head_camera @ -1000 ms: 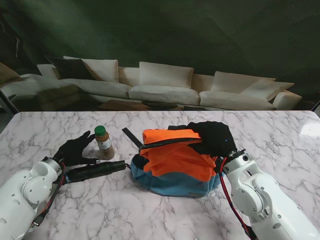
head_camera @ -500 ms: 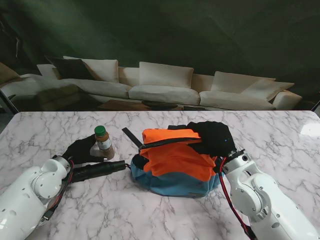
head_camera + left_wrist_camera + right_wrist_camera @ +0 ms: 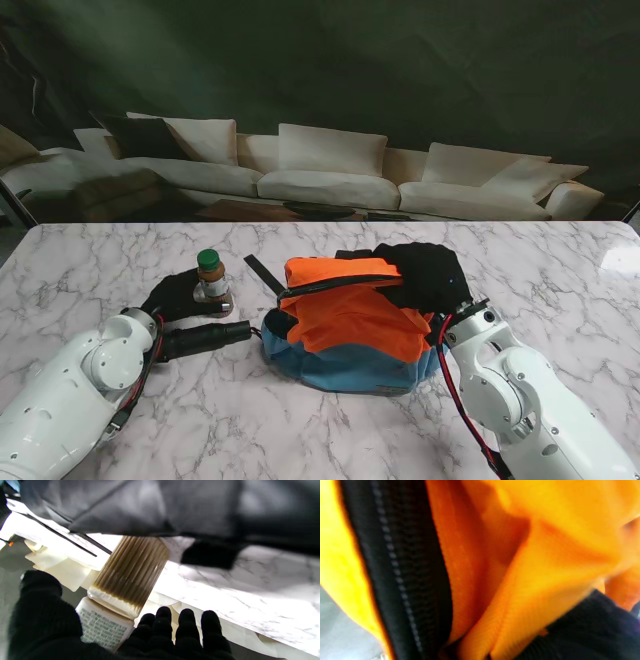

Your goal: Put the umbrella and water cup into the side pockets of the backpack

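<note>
Marble table (image 3: 330, 420), left hand (image 3: 178, 296) open around water cup (image 3: 211, 281), right hand (image 3: 428, 274) pressing backpack (image 3: 350, 325)

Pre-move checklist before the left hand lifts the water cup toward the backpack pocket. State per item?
1. Left hand around the water cup: not yet, fingers still open beside its body in the wrist view.
2. Grip firm enough to lift: not yet.
3. Water cup upright: ok, green cap on top.
4. Umbrella out of the lift path: not ok, it lies just nearer to me than the water cup, against the left hand, its tip at the backpack.
5. Right hand steadying the backpack: ok, it rests on the orange top.
6. Side pocket open: cannot tell, no opening shows in any view.
</note>
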